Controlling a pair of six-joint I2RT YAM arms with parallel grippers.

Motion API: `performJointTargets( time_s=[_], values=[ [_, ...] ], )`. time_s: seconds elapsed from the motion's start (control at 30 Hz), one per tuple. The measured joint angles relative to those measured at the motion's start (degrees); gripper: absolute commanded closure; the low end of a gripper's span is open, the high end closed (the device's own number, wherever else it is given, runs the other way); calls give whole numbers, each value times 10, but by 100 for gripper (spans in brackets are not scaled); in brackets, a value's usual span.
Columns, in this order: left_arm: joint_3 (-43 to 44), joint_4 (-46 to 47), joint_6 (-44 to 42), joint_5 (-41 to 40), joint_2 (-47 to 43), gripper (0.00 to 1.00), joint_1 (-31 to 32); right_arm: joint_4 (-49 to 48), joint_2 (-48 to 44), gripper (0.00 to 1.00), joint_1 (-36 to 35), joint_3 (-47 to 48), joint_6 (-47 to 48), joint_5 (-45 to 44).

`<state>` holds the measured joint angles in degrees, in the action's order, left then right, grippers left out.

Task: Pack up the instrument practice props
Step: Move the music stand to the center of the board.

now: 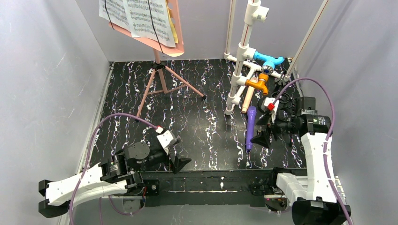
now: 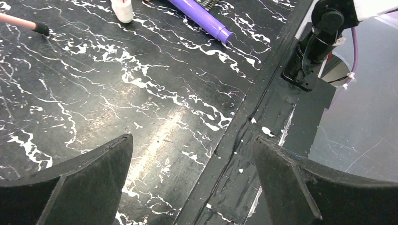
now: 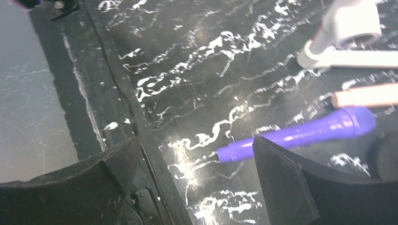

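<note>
Black marbled tabletop (image 1: pixel 202 136) holds the purple microphone (image 3: pixel 300 133) beside the right gripper (image 3: pixel 193 150), spread and empty like the left gripper (image 2: pixel 192 140), so it should straddle the barrel squarely.

Table (image 1: pixel 206 122): black with white marble-type veining, smooth, semi-gloss, glare patches in both wrist views; purple microphone (image 3: pixel 300 134): smooth glossy plastic, bright highlight along the barrel; beige microphone (image 3: pixel 366 95): smooth, low sheen, material not determinable; printed music pages (image 1: pixel 141 16): matt white paper; sheet-music holder (image 1: pixel 172 48): pink, satin, legs thin tubes that look like painted metal; pipe frame (image 1: pixel 244 51): smooth white plastic pipe; blue fitting (image 1: pixel 270 61) and orange fitting (image 1: pixel 259 84): glossy plastic; left gripper (image 2: pixel 192 138) and right gripper (image 3: pixel 197 138): fingers (image 2: pixel 89 183) matt black, faintly grainy plastic; walls (image 1: pixel 47 70): matt pale grey.
</note>
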<state>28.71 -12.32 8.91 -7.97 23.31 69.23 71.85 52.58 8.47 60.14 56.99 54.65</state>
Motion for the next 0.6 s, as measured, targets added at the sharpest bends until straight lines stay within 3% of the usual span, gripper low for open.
performJointTargets(
  time_s=[0.23, 0.43, 0.6],
  values=[
    [50, -61, 1, -33, 1, 2, 0, -74, 3, 2, -127, -20, -58, 3],
    [76, -95, 6, -76, -2, 2, 0, -72, 1, 2, -235, -46, -15, -35],
    [115, -106, 8, -173, 22, 2, 0, -65, 4, 1, -289, -57, 26, -75]
  ],
)
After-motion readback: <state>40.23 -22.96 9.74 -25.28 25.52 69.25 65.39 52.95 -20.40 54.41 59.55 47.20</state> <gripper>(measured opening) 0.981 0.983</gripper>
